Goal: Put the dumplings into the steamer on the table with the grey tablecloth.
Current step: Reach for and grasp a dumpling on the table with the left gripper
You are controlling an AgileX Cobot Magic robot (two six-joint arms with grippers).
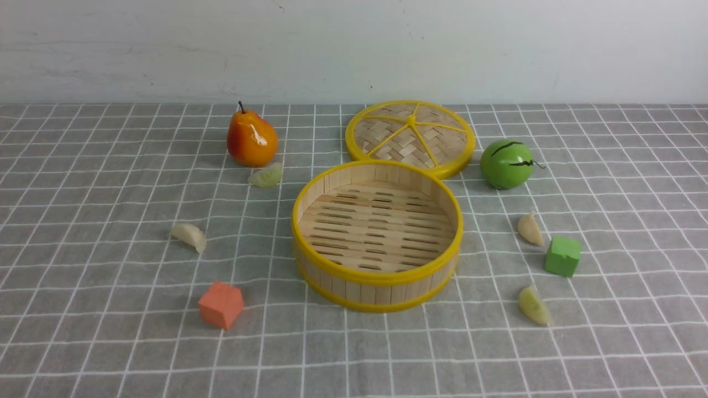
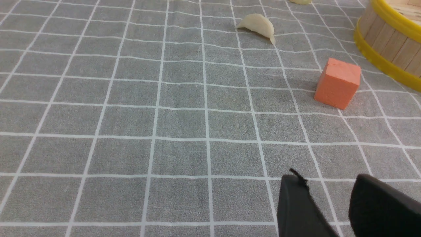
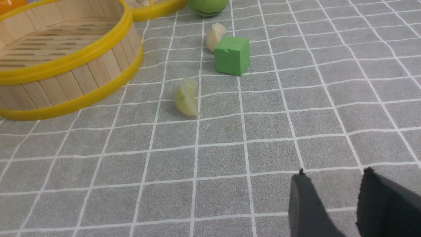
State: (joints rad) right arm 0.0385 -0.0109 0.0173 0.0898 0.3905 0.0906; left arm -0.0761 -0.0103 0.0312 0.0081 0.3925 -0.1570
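Observation:
The round bamboo steamer (image 1: 376, 287) stands empty mid-table on the grey tablecloth (image 1: 110, 342). Two dumplings lie to its left, one pale green (image 1: 266, 176) by the pear and one cream (image 1: 189, 235). Two more lie to its right (image 1: 530, 229) (image 1: 534, 305). Neither gripper shows in the front view. My left gripper (image 2: 327, 179) is open over bare cloth, short of the orange cube (image 2: 337, 83) and a cream dumpling (image 2: 256, 27). My right gripper (image 3: 334, 173) is open and empty too, well back from a greenish dumpling (image 3: 186, 97) and the steamer wall (image 3: 65, 85).
The woven lid (image 1: 410, 137) lies flat behind the steamer. A toy pear (image 1: 251, 138) stands at back left, a green melon ball (image 1: 506, 163) at back right. An orange cube (image 1: 221, 304) sits front left; a green cube (image 1: 562, 256) sits right, next to a dumpling (image 3: 214, 35).

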